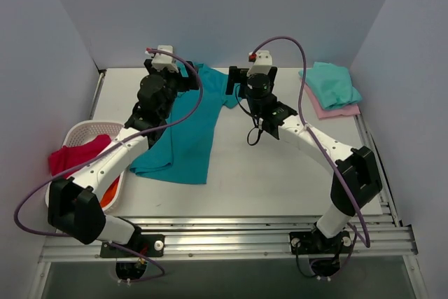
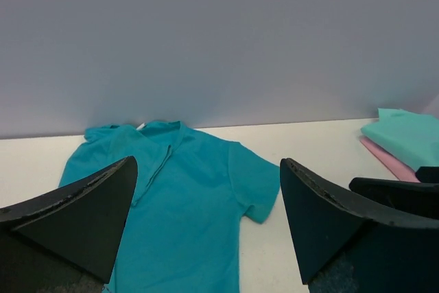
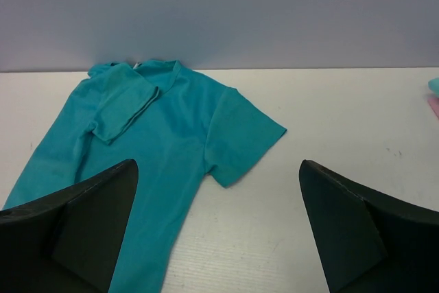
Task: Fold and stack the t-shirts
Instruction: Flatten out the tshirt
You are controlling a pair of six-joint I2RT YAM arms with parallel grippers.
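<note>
The teal t-shirt [image 1: 182, 138] lies flat on the table [image 1: 280, 173], left of centre, with its collar [image 3: 158, 70] toward the far wall and its hem [image 1: 168, 173] toward the arm bases. The tucked sleeve [image 3: 123, 104] on the left arm's side is turned in over the chest, while the spread sleeve [image 3: 243, 135] sticks out on the bare table. In the far right corner 2 shirts sit folded in a stack, the mint-green shirt [image 1: 332, 82] on top of the pink shirt [image 1: 336, 110]. At the left edge, a white basket [image 1: 84, 131] holds a red cloth [image 1: 73, 153]. The left end effector [image 2: 207, 166] and the right end effector [image 3: 218, 166] both hang released near the collar end, jaws spread wide and holding nothing. The shirt looks thin, light and limp. It likely has no stiffness, so it will sag and wrinkle wherever it is not supported and may slide on the smooth table when dragged. A shallow pinch at an edge seems best, at the shoulder seam, the cuff of the spread sleeve or a hem corner. Using 2 grips well apart would keep the fold line straight. A grab in the middle of the body would probably bunch both layers.
</note>
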